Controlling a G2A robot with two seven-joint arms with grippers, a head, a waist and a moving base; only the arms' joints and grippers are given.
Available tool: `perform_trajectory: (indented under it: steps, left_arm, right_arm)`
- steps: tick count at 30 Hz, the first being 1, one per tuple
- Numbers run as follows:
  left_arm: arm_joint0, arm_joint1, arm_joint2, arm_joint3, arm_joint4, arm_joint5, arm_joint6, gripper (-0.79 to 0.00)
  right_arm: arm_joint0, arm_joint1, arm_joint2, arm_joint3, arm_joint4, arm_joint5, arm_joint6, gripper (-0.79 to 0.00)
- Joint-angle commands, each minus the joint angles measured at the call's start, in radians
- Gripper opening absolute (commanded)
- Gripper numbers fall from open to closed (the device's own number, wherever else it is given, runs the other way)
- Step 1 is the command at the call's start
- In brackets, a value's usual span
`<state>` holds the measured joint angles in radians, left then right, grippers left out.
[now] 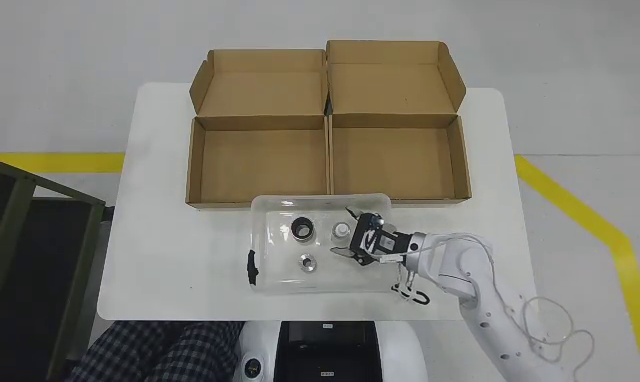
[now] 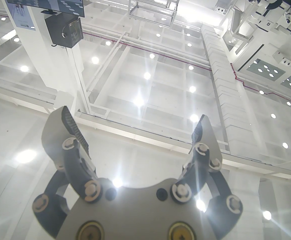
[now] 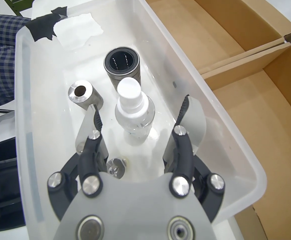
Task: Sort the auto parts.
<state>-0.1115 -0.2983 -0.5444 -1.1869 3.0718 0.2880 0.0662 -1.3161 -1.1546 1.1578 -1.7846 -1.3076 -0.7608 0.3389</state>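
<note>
Tally on the table, one table.

Cardboard boxes: two, the left box and the right box, each with one lid flap standing open.

Clear plastic bin: one.

Metal parts in the bin: three counted.
- One black-ended bearing cylinder.
- One steel sleeve with a single bore.
- One small steel piece, partly hidden. Whether another lies beside it, I cannot tell.

Bottle: one, clear with a white cap.

On the bin wall: one scrap of black tape and one torn white label.
</note>
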Motion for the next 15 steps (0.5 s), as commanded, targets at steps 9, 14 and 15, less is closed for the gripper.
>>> perform_trajectory:
  steps: [9,14,15]
  left_arm:
    - [0.0,0.0,0.0,0.0,0.0,0.0,0.0,0.0]
    - [0.0,0.0,0.0,0.0,0.0,0.0,0.0,0.0]
    - [0.0,0.0,0.0,0.0,0.0,0.0,0.0,0.0]
  right_arm:
    - [0.011,0.003,-0.016,0.011,0.003,0.007,0.008,-0.508]
    - [0.011,0.007,-0.014,0.003,0.001,0.001,0.007,-0.714]
    - [0.01,0.008,-0.013,-0.003,0.001,0.0,0.006,-0.751]
